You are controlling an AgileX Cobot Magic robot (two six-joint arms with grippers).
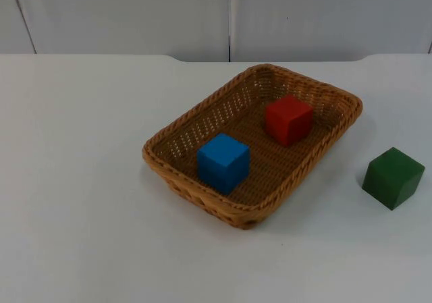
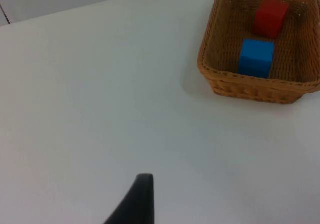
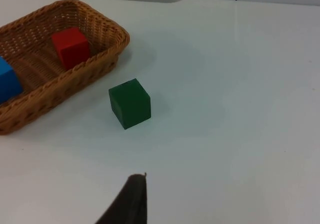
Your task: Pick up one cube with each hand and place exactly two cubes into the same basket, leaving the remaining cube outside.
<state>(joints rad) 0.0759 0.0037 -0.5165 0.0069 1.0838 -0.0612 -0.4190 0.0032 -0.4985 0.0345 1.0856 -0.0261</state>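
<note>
A woven wicker basket (image 1: pixel 169 156) sits mid-table with a blue cube (image 1: pixel 223 162) at its near end and a red cube (image 1: pixel 289 119) at its far end. Both cubes rest on the basket floor, apart from each other. On the bare table to the right of the basket lies a green cube (image 1: pixel 393 177). My left gripper (image 2: pixel 140 199) hangs over bare table, well away from the basket (image 2: pixel 250 89), the blue cube (image 2: pixel 256 58) and the red cube (image 2: pixel 271 17). My right gripper (image 3: pixel 131 199) is a short way back from the green cube (image 3: pixel 130 103), not touching it.
The white table top (image 1: pixel 81 181) ends at a grey partition wall (image 1: pixel 135 13) behind the basket. The basket rim (image 3: pixel 100 64) lies close beside the green cube. The red cube (image 3: pixel 71 47) and a part of the blue cube (image 3: pixel 7 82) sit inside it.
</note>
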